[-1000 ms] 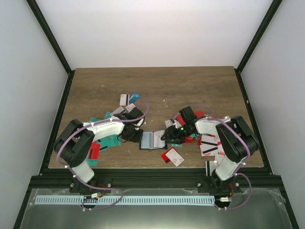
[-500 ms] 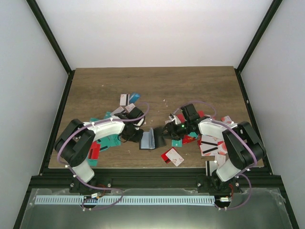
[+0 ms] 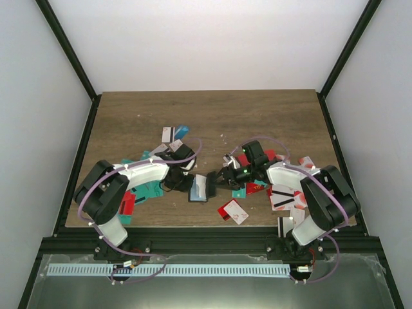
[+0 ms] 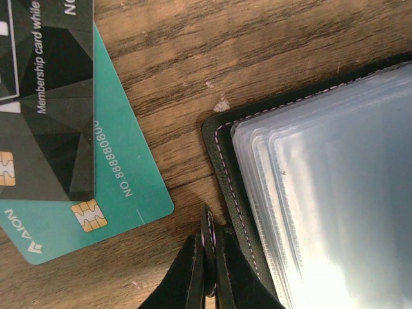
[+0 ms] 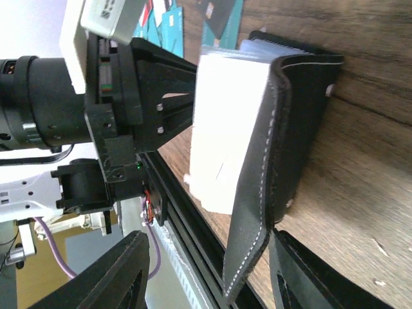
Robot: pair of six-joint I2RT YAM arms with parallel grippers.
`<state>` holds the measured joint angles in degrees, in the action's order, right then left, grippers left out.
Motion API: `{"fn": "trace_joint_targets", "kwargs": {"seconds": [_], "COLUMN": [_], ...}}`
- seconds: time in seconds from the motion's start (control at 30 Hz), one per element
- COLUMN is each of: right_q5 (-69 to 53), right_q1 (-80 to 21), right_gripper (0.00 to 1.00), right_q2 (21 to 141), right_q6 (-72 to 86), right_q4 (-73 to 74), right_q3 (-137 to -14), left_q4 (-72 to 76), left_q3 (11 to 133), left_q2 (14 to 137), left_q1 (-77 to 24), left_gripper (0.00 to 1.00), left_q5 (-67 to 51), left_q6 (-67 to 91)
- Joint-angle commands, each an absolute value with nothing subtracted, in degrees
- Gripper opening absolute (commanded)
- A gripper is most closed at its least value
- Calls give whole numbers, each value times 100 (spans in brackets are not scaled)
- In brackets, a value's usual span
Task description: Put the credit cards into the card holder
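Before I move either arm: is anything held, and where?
The left gripper is shut on nothing, beside the left edge of the card holder's black cover. The right gripper stands open astride the raised cover flap, gripping nothing.

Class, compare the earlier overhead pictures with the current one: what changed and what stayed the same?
The holder folded partway: its right flap swung up from flat to nearly upright, now between the right fingers. The left fingers stayed shut beside its left edge; the loose cards did not move.
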<state>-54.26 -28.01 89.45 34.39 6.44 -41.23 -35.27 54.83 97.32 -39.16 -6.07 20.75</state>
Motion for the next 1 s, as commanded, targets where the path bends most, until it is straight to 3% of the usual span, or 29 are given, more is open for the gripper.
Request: {"fn": "trace_joint_targets", "kwargs": {"seconds": [0.0,0.43,0.97], "right_q5": [-5738,-6190,-6383], "right_q1": [-2947,-3166,-3466], "right_gripper": [53,53,53], "right_q2": [8965,9240,10630], "right_q6": [3437,3603,4056], "right_q4": [341,-255,-1055], "right_q3": [-4291,-4478,-5080], "left_q4": [-3474,-3490,-2780], "left_q3": [5520,5537,4971], "left_q2": [9879,9872,9613], "left_q1": [-3973,-3978,-3946], "left_gripper": [5,4,4], "left_q5": [-659,-703,-1239], "left_q6": [2021,2008,2415]}}
